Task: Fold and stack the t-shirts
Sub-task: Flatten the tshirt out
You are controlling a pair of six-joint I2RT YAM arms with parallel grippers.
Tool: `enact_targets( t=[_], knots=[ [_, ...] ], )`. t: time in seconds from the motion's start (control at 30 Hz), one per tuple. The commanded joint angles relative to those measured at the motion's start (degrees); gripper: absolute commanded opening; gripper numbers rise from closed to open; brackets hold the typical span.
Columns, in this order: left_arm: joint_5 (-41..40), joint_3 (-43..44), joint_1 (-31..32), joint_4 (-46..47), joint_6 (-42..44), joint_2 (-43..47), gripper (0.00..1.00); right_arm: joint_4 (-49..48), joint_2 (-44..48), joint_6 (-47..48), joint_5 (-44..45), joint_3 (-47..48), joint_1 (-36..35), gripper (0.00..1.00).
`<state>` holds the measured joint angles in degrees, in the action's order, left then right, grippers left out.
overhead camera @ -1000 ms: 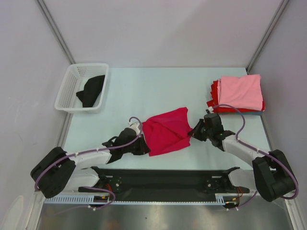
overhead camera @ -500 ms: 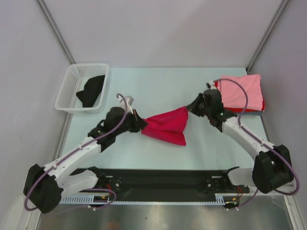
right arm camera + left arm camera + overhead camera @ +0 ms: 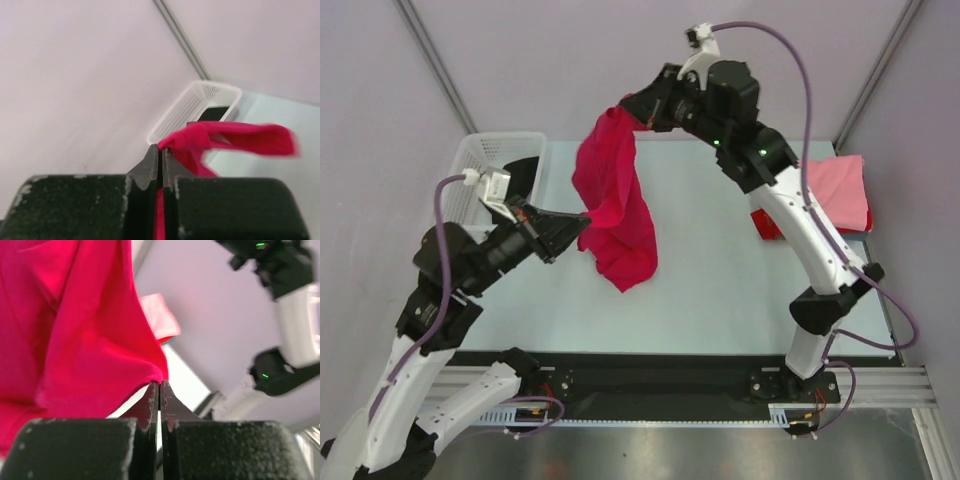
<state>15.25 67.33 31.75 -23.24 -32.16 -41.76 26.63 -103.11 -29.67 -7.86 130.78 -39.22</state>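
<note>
A crimson-red t-shirt (image 3: 615, 205) hangs in the air over the table's middle, held by both arms. My left gripper (image 3: 582, 223) is shut on its lower left edge; the left wrist view shows the red cloth (image 3: 75, 340) pinched at the tips of my left gripper (image 3: 159, 386). High at the back, my right gripper (image 3: 628, 107) is shut on the t-shirt's upper corner, a bunched red fold (image 3: 200, 137) at the tips of my right gripper (image 3: 161, 150). Folded pink (image 3: 840, 185) and red (image 3: 766, 222) t-shirts lie stacked at the right. A black t-shirt (image 3: 526, 170) lies in the basket.
A white plastic basket (image 3: 472, 165) stands at the table's back left; it also shows in the right wrist view as the basket (image 3: 200, 105). Grey walls with metal corner posts (image 3: 430, 60) close in the table. The right arm (image 3: 790, 215) reaches high across the stack.
Both arms have risen from the table, lifting the crimson t-shirt off it. The right gripper swung up and to the back left; the left gripper rose and closed on the cloth.
</note>
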Motion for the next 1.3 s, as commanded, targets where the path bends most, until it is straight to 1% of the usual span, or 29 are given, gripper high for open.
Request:
enact_targets(
  t=[0.0,0.03,0.07,0.1,0.13,0.17,0.2,0.27,0.3,0.33,0.37,0.4,0.47,0.5,0.53,0.63,0.7,0.77,0.9,0.93,1.0,1.03,1.07,1.1,1.13,1.17,1.2,1.23,1.27],
  knots=[
    [9.34,1.58,0.94,1.51,-3.67,1.24,0.00,-2.26,11.12,0.24,-2.94,-7.56,5.89,0.00],
    [10.41,-0.08,1.73,3.62,-4.83,1.41,0.00,-8.90,13.87,-1.60,-6.87,-12.69,12.18,0.00],
    [11.03,-1.57,2.96,6.26,-5.97,1.15,0.00,-12.88,16.42,-7.27,-9.08,-19.01,15.28,0.00],
    [11.12,-2.98,6.36,11.85,-8.16,0.63,0.00,-16.66,18.89,-9.94,-10.93,-24.21,18.97,0.00],
    [10.25,-5.95,8.49,14.69,-8.96,-0.16,0.00,-20.96,21.43,-12.32,-14.17,-32.18,21.79,0.00],
    [9.90,-7.29,12.77,17.50,-9.75,-3.12,0.00,-21.09,21.98,-13.82,-15.42,-34.26,26.00,0.00],
    [9.72,-8.61,14.90,22.84,-11.50,-5.07,0.01,-20.23,21.90,-13.31,-17.00,-35.50,27.17,0.00],
    [8.32,-10.29,19.99,27.71,-12.13,-10.42,0.00,-15.23,21.46,-10.51,-17.02,-38.14,29.28,0.00],
    [7.53,-9.77,25.15,30.60,-11.96,-16.28,0.00,-13.47,21.46,-9.54,-16.06,-39.36,29.64,0.00],
    [6.82,-9.24,27.64,32.02,-11.87,-19.21,0.00,-11.27,21.46,-9.01,-15.53,-40.68,30.16,0.00],
    [6.47,-8.54,29.93,33.34,-11.78,-22.11,0.00,-10.99,21.98,-8.57,-15.35,-44.52,30.87,0.00],
    [6.38,-7.05,33.87,35.79,-11.87,-28.23,0.00,-11.34,22.42,-8.47,-15.26,-46.47,32.61,0.00],
    [7.51,-5.38,37.23,37.91,-12.22,-33.89,0.00,-12.39,23.21,-8.56,-15.52,-51.56,34.47,0.00],
    [7.95,-4.67,40.29,39.75,-12.22,-36.27,0.00,-12.57,23.39,-8.47,-15.87,-52.64,36.39,0.00],
    [8.31,-3.10,41.80,40.20,-12.05,-40.55,0.00,-12.57,23.48,-7.78,-16.22,-53.78,37.02,0.00],
    [9.19,-1.33,44.89,41.26,-11.87,-44.45,0.00,-12.31,24.27,-6.02,-15.44,-56.68,37.90,0.00],
    [8.67,-2.11,44.54,42.83,-12.66,-44.91,0.00,-12.57,24.53,-5.75,-14.56,-58.09,37.73,0.00],
    [8.14,-3.34,43.32,42.50,-12.92,-43.16,0.00,-12.83,24.19,-5.75,-13.77,-58.10,36.94,0.00],
    [8.84,-4.57,37.52,37.86,-11.44,-37.62,0.00,-10.65,20.68,-3.82,-10.44,-52.49,30.28,0.00],
    [8.05,-5.10,36.81,36.70,-10.56,-35.87,0.00,-8.72,18.32,-3.29,-9.64,-47.60,25.65,0.00],
    [6.73,-5.02,35.32,32.24,-6.54,-30.52,0.00,-7.04,15.85,-2.06,-7.80,-41.78,20.96,0.00],
    [4.64,-4.84,35.05,30.30,-4.94,-28.66,0.00,-5.47,12.62,-1.88,-7.53,-38.70,18.24,0.00],
    [3.31,-4.67,34.88,28.28,-3.36,-26.73,0.00,-4.49,10.93,-1.62,-7.44,-30.93,13.78,0.00],
    [1.91,-4.66,34.26,24.95,-0.91,-22.18,0.00,-3.01,8.74,-0.92,-7.35,-26.33,11.30,0.00],
    [1.02,-4.75,34.00,23.87,0.25,-19.88,0.00,0.40,6.80,-0.39,-7.52,-21.58,9.36,0.00],
    [-0.90,-4.67,33.82,23.69,1.30,-17.16,0.00,2.09,2.87,-0.04,-7.96,-10.31,7.69,0.00],
    [-1.88,-3.19,33.65,20.12,3.49,-14.87,0.00,4.72,1.26,0.40,-9.09,-5.24,4.62,0.00],
    [-2.67,-1.69,33.64,18.69,4.55,-10.93,0.00,5.61,-0.15,0.49,-9.80,0.82,3.55,0.00],
    [-2.85,0.15,33.73,17.02,5.52,-9.50,0.00,6.23,-2.60,0.23,-10.42,6.01,2.49,0.00]
  ],
)
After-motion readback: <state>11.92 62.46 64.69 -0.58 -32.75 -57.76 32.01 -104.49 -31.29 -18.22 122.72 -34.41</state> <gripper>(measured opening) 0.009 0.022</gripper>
